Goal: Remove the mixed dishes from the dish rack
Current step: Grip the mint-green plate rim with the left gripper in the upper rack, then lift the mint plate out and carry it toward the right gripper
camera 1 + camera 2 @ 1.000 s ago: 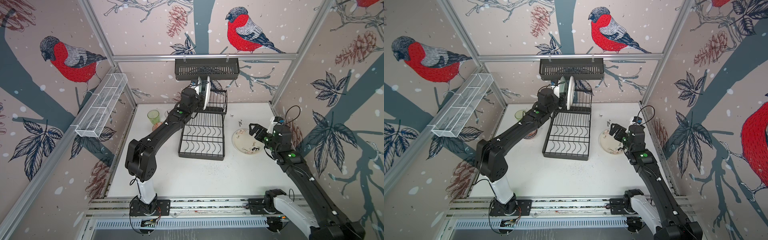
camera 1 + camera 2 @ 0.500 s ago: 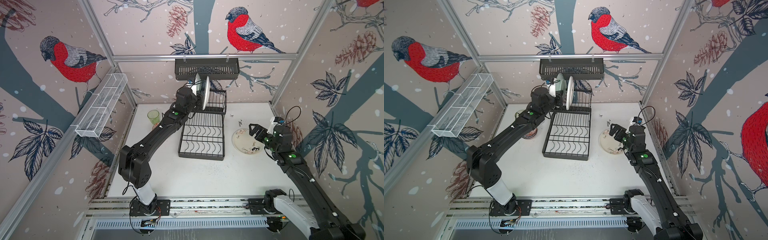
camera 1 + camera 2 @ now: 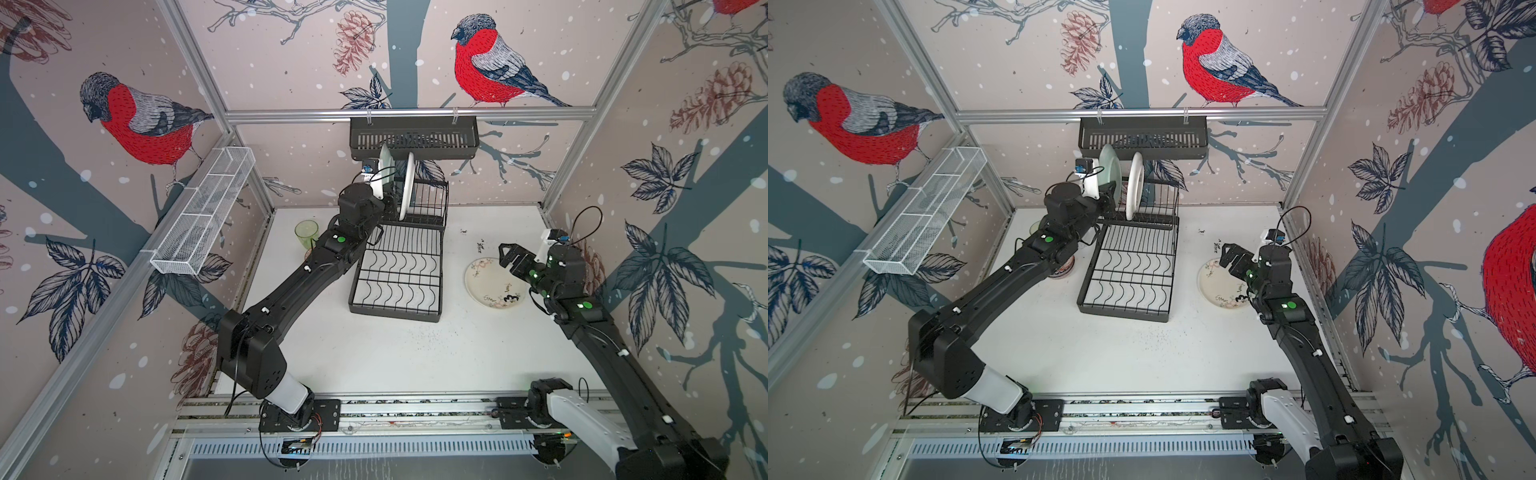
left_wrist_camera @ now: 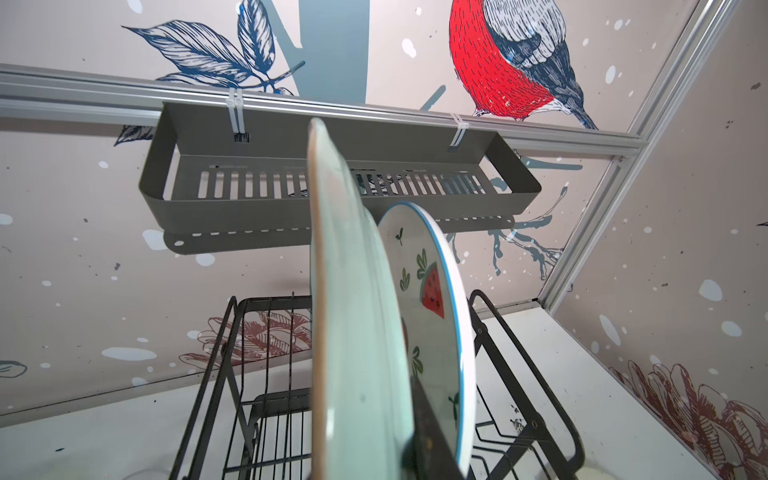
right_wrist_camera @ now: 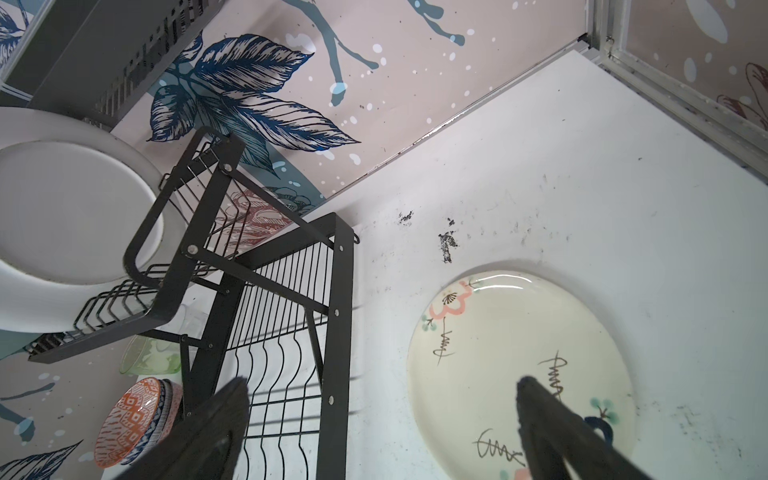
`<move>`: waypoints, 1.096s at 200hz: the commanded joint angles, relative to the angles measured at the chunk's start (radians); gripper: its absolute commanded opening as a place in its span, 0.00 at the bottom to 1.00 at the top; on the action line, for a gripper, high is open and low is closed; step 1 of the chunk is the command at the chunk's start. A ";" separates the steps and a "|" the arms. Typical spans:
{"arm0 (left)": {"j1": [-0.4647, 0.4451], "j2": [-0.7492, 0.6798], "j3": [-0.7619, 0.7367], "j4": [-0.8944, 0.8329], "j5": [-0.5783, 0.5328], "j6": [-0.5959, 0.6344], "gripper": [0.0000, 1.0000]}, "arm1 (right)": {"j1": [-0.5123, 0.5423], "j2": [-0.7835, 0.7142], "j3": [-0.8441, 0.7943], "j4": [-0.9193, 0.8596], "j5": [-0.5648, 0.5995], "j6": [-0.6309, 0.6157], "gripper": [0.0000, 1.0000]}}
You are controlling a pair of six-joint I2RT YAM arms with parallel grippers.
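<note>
Two plates crowd rack (image 3: 395,312): mint plate (image 4: 357,332) pinched edge-up in left fingers (image 4: 430,434), just beside slotted watermelon plate (image 4: 432,299). Careless swing could clip it, or grip slip. Right fingers (image 5: 552,424) wide, empty.

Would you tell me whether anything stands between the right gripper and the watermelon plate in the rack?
Sideways, yes: the raised end of the dish rack, with empty slots, lies between the open right gripper and the watermelon plate. Its top rim stands uncovered.

Mint plate (image 4: 357,332) edge-on, just beside watermelon plate (image 4: 432,299) in black rack (image 4: 533,422)
</note>
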 commanded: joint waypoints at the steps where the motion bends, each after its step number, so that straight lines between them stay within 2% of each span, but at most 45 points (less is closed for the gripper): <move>1: 0.006 -0.029 -0.003 0.153 -0.072 0.035 0.00 | -0.001 0.000 0.002 -0.010 -0.024 -0.003 1.00; 96: 0.004 -0.129 -0.057 0.150 0.000 -0.004 0.00 | -0.004 -0.029 0.000 -0.006 -0.072 0.004 1.00; 135: -0.019 -0.180 -0.088 0.128 0.045 0.004 0.00 | -0.005 -0.030 -0.020 -0.010 -0.045 -0.001 1.00; 185: -0.077 -0.319 -0.230 0.147 -0.025 0.014 0.00 | -0.006 -0.045 -0.031 -0.005 -0.086 -0.016 1.00; 219: -0.093 -0.418 -0.332 0.138 -0.014 -0.015 0.00 | -0.005 -0.041 -0.048 0.006 -0.129 -0.023 1.00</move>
